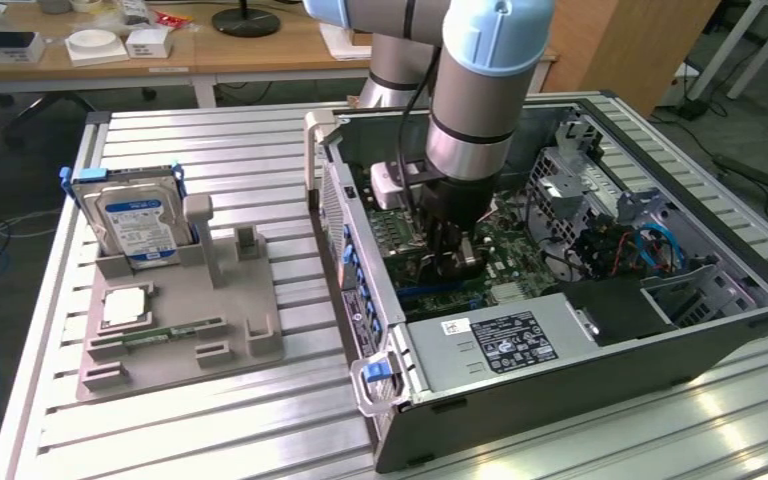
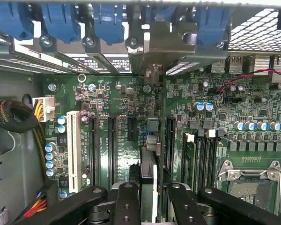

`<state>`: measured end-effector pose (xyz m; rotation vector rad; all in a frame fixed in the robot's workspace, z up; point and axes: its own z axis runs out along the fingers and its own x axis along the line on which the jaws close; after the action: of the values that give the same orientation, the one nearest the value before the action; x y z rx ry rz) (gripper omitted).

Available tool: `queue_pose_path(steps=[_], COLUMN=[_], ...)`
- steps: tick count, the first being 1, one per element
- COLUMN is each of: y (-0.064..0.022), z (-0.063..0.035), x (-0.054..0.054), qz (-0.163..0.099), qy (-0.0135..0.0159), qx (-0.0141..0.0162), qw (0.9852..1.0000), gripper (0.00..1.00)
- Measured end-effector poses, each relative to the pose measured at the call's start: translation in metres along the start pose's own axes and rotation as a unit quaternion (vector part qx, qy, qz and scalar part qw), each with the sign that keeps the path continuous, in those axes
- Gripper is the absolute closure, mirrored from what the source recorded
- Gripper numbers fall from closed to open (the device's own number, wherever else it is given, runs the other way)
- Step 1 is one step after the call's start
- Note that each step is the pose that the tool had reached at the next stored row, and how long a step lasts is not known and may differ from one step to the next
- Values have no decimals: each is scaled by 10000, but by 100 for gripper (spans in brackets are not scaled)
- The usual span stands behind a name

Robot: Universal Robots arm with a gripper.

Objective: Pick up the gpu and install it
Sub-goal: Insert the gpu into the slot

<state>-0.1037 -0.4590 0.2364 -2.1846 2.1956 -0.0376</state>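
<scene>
Slatted metal table (image 1: 224, 140) carries an open case (image 1: 624, 350) lying on its side, with desks behind. In the exterior view, a grey tray (image 1: 171, 350) sits toward nine o'clock of the case and holds a hard drive (image 1: 137, 220) on edge, a chip (image 1: 124, 305) and a memory stick (image 1: 177, 328). The upright stand (image 1: 244, 245) beside the drive is bare. The arm (image 1: 478, 100) reaches straight down into the case, and its gripper (image 1: 444, 255) is low over the board, near the case's ten o'clock wall.

The wrist view looks down on the motherboard (image 2: 122, 98). The fingers (image 2: 126, 201) are drawn in to a narrow gap and clamp the gpu (image 2: 149, 164) edge-on between them. The card runs away from the gripper, between two dark slots (image 2: 112, 140), and its far end reaches toward the rear openings under the blue latches (image 2: 61, 21). The empty socket (image 2: 246, 180) lies well off to one side.

The pick-up is done, since the card is off the tray and inside the case. It seems lined up with a slot, but from this angle I cannot tell whether its edge is pressed home or just above it. Seating, if it is not yet done, and letting go are what is left.
</scene>
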Motion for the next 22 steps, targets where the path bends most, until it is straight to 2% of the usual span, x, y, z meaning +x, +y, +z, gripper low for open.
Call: queue_pose_path(steps=[22], y=[-10], z=[17], x=[0], qz=[1], qy=[-1], qx=[0], qw=[10000], gripper=[73])
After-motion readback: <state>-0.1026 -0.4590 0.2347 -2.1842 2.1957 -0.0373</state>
